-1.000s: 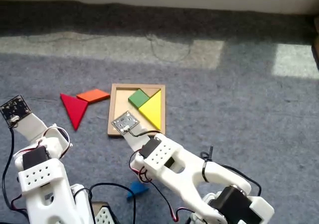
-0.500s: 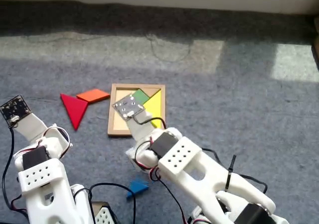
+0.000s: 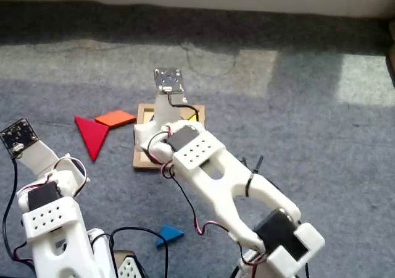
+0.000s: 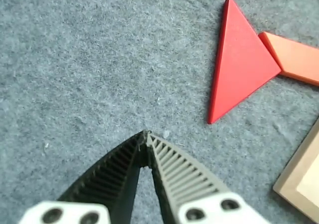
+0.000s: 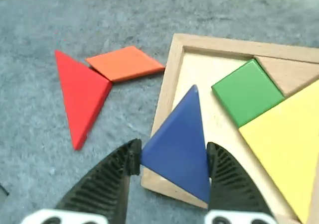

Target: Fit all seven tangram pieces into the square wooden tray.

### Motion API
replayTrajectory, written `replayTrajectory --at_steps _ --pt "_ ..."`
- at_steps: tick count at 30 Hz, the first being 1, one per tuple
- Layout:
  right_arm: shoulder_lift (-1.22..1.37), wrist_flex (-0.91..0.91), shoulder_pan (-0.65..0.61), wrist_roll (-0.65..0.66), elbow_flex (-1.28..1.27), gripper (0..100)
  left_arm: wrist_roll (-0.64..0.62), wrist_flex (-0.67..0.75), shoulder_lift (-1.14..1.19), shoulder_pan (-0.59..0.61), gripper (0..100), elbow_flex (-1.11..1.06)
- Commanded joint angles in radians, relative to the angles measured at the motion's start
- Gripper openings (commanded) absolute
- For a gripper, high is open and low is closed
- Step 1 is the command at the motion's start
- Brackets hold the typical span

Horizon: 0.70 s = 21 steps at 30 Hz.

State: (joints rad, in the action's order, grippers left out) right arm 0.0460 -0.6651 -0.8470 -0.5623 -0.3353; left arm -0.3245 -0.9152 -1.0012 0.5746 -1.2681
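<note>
Blue-painted wood sits in the right gripper (image 5: pixel 172 159), whose fingers are spread about halfway and pinch a blue wooden triangle (image 5: pixel 177 144) between one corner and the long edge opposite. The piece hangs over the near corner of the square wooden tray (image 5: pixel 167 89), on the side facing the loose pieces, its tip pointing in over the bare floor and its base overlapping the rim. Whether it touches the wood cannot be told.

A second ago the right arm (image 3: pixel 210 167) was drawn back, its wrist over the carpet in front of the tray's near edge. It has since stretched forward across the tray, bringing the triangle in over the opening. That suggests placement is close, though the piece looks as if it needs to move inward to clear the rim.

Inside the tray lie a green square (image 5: pixel 247 90), a yellow triangle (image 5: pixel 284 144) touching it, and what looks like a tan triangle (image 5: pixel 291 72) beside both. On the grey carpet (image 3: pixel 296 123), a red triangle (image 5: pixel 82 97) and an orange parallelogram (image 5: pixel 124 63) meet at a corner, unmoved, and a smaller blue piece (image 3: pixel 168 233) rests near the arms' bases.

The left gripper (image 4: pixel 146 134) has not stirred. It hovers over the carpet near the red triangle, fingers pressed together on nothing.
</note>
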Motion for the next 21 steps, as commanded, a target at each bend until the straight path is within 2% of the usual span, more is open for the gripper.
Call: replayTrajectory --at_steps 1,7,13,21 --pt "0.102 0.045 0.031 -0.071 0.16 12.7 0.005 0.017 -0.015 0.015 0 0.039" --pt "0.24 0.042 0.042 -0.155 0.295 14.8 0.005 0.017 -0.015 0.015 0 0.041" --pt "0.269 0.041 0.039 -0.173 0.308 33.0 0.005 0.017 -0.015 0.01 0 0.041" --pt "0.125 -0.05 0.047 -0.153 0.303 33.1 0.005 0.017 -0.015 0.008 0 0.041"
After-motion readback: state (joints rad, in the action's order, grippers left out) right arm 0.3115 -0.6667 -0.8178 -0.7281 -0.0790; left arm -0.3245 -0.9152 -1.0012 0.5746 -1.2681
